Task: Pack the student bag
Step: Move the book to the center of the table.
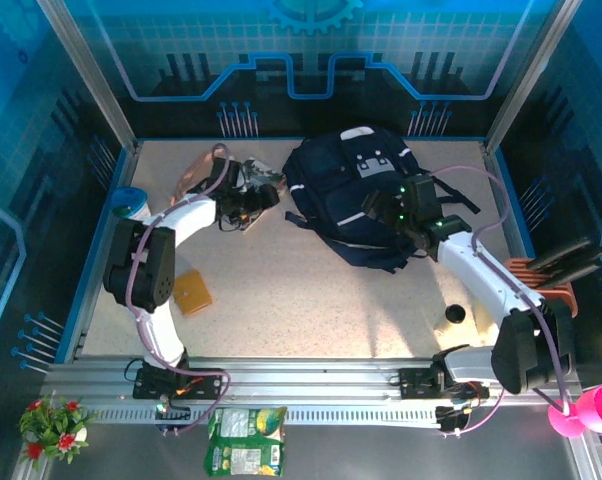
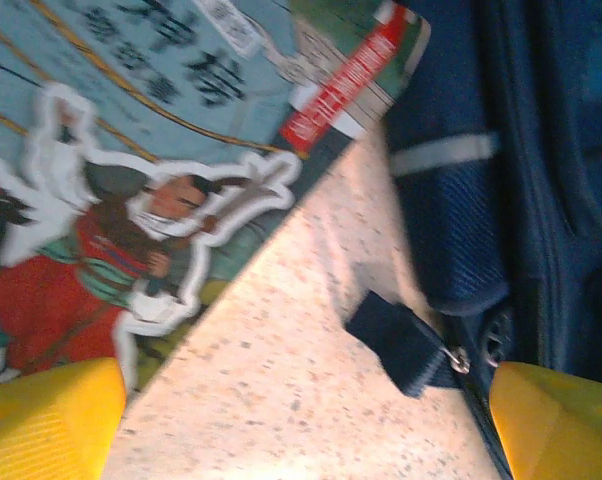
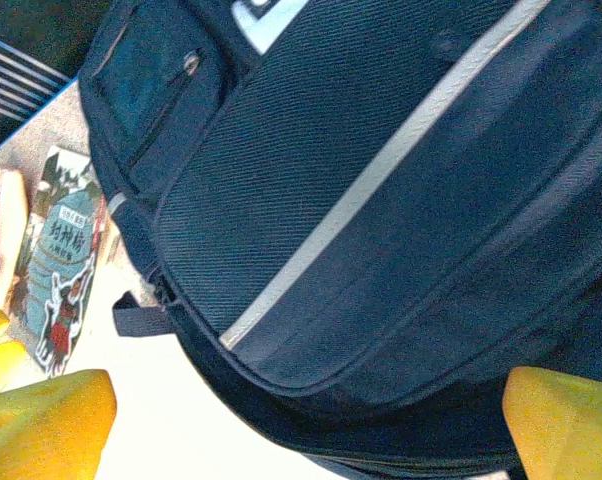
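Observation:
The student bag [image 1: 346, 200], dark navy with a thin white stripe, lies on the table right of centre. My right gripper [image 1: 409, 222] hovers over its right side. In the right wrist view the bag [image 3: 381, 200] spans the space between the wide-apart yellow fingers [image 3: 46, 425], and the right gripper [image 3: 306, 440] is open and holds nothing. My left gripper [image 1: 243, 207] is just left of the bag, beside an illustrated book [image 2: 151, 160]. The left gripper [image 2: 301, 440] is open over bare tabletop, with the bag's zipper tab [image 2: 401, 345] just ahead of it.
A brown wallet-like item [image 1: 192, 291] lies near the left arm. A pink pouch [image 1: 195, 172] and a blue round object [image 1: 129, 203] sit at the back left. A small dark cup [image 1: 454, 313] and an orange rack [image 1: 546, 275] stand at the right.

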You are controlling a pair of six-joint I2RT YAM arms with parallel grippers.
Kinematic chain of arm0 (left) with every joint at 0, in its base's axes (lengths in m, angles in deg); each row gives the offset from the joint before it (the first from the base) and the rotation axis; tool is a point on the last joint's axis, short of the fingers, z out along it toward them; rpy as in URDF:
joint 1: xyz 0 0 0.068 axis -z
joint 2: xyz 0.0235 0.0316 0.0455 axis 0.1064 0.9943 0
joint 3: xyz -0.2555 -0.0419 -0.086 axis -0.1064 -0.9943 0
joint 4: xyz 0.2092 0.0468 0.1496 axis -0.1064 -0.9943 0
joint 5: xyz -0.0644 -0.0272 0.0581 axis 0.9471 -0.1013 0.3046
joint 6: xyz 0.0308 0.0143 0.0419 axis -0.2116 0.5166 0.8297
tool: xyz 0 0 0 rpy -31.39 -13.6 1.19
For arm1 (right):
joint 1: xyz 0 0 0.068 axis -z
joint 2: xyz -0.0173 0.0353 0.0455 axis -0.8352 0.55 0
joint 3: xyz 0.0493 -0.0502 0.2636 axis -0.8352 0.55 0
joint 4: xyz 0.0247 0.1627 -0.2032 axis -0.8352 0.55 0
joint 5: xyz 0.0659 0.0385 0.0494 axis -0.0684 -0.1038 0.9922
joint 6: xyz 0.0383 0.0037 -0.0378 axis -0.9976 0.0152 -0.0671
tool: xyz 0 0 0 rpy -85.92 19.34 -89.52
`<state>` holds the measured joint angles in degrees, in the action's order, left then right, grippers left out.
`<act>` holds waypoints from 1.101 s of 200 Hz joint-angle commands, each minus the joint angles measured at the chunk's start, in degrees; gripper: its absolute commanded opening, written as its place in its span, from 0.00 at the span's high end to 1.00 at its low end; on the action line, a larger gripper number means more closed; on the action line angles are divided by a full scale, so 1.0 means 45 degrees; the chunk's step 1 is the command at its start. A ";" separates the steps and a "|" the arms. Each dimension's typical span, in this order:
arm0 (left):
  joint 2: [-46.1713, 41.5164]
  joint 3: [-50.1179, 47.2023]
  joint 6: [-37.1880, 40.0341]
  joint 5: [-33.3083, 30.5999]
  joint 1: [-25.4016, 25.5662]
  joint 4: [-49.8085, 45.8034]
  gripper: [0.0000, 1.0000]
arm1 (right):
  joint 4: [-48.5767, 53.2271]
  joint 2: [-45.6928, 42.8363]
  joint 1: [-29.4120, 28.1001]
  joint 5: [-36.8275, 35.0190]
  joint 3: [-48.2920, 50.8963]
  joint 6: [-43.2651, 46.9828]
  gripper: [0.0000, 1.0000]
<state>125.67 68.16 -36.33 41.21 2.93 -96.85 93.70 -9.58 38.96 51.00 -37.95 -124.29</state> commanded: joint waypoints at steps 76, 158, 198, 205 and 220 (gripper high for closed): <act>0.3091 0.3941 0.1203 0.0399 -0.1325 -0.2995 0.02 | -0.0113 0.0811 -0.0697 0.0688 -0.0876 0.0633 0.00; 0.2818 0.2245 0.0438 0.0429 -0.1184 -0.3503 0.04 | -0.0009 0.1200 -0.0756 0.0723 -0.1193 0.0694 0.00; 0.1340 0.0305 -0.0899 0.0128 -0.0375 -0.3588 0.03 | -0.0082 0.1405 -0.0925 0.0698 -0.1188 0.0631 0.00; 0.0979 -0.0142 -0.1284 0.0084 -0.0167 -0.3526 0.03 | -0.0095 0.1482 -0.0959 0.0727 -0.1245 0.0631 0.00; 0.0178 -0.1092 -0.2043 0.0191 0.0270 -0.3342 0.03 | -0.0073 0.1624 -0.1043 0.0776 -0.1326 0.0651 0.00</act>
<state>130.55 69.73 -38.26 41.47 0.81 -107.32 93.11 -3.48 35.47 53.64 -41.51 -121.98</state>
